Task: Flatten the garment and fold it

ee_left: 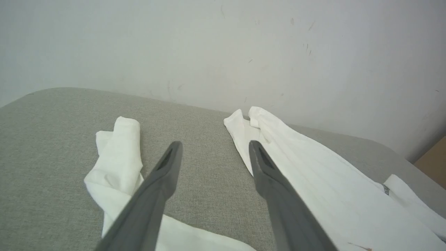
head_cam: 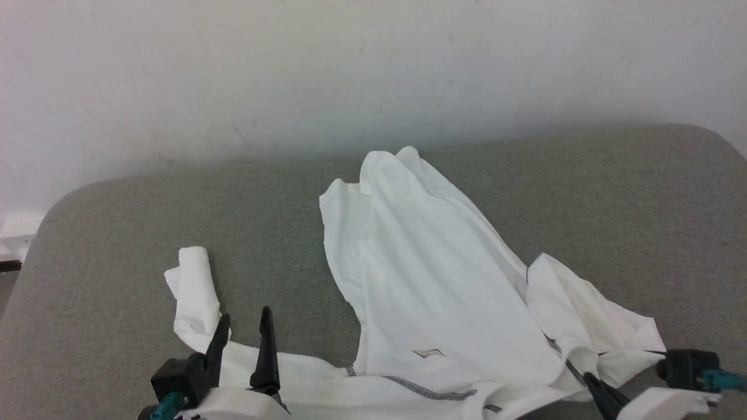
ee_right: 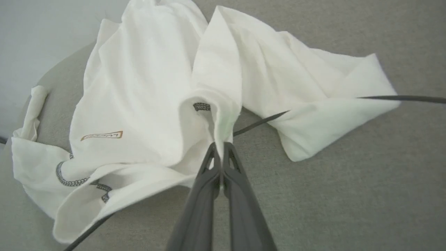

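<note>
Where the grey fabric-covered surface point(head_cam: 117, 233) meets the pale wall point(head_cam: 350, 70), the white garment point(head_cam: 432, 280) lies crumpled and only partly spread. Its body runs from near the wall down towards the robot. One sleeve point(head_cam: 192, 291) trails off to the robot's left, its end rolled over on itself, and looser folds are bunched at the right.

A small brown-outlined logo patch point(head_cam: 429, 353) sits low on the body. Speckled grey-black seam stitching point(head_cam: 429, 392) curves along the near edge.

The left end effector point(head_cam: 245, 314) has its two dark fingers spread wide with nothing between them. In the left wrist view it point(ee_left: 214, 144) points at bare grey cloth between the rolled sleeve point(ee_left: 118, 157) and the garment's body point(ee_left: 313, 181). In the head view its fingers overlap the sleeve's lower part; whether they touch it is hard to tell.

The right end effector point(ee_right: 220, 145) is closed, pinching a thin ridge of the garment point(ee_right: 139, 87) between its fingertips. The fabric rises to that pinch in a narrow fold beside a short run of the stitching point(ee_right: 202, 106). The logo patch point(ee_right: 101, 135) lies to the left in that view. In the head view this end effector point(head_cam: 589, 380) sits at the garment's near right edge.

A thin dark cable point(ee_right: 261, 122) passes under the right-hand folds.
</note>
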